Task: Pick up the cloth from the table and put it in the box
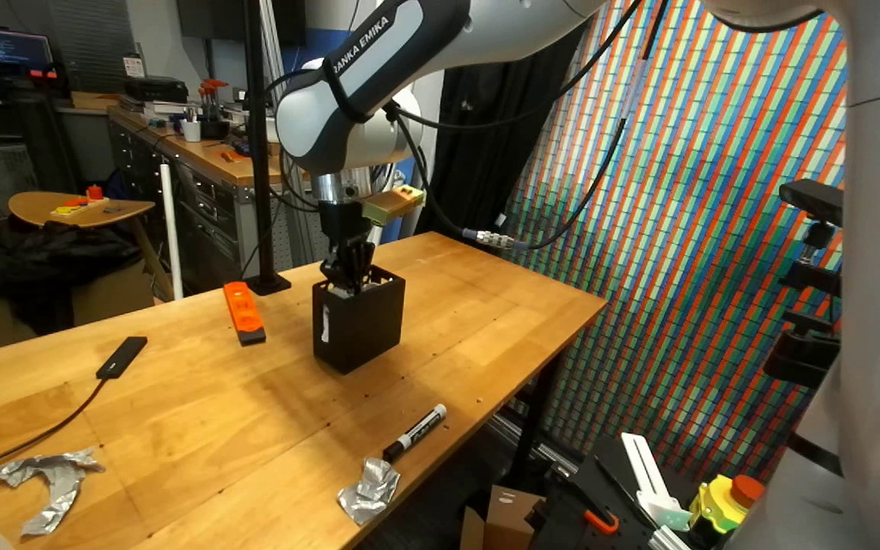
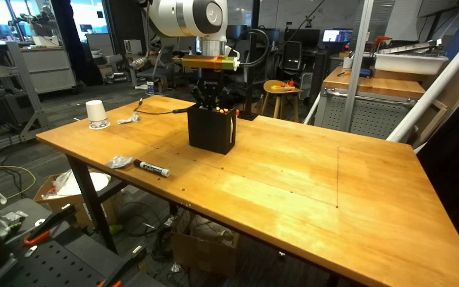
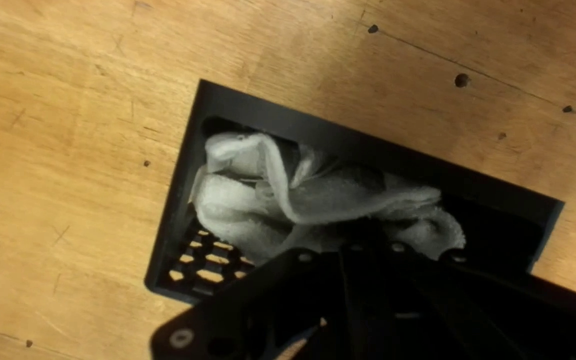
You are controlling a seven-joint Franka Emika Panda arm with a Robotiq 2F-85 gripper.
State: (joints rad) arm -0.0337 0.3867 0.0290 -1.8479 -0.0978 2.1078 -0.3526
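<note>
In an exterior view, the box [image 1: 358, 328] hides the tips of the tool [image 1: 351, 281]. In an exterior view, the box [image 2: 208, 129] conceals its contents. In the wrist view, the cloth [image 3: 318, 200] lies inside the box, partly behind the tool; clenched or released, I cannot tell.

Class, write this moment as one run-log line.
cloth: crumpled in box | fingers: at box opening, grip unclear | box: on table | marker: on table | cup: upside down on table | release: unconfirmed
</note>
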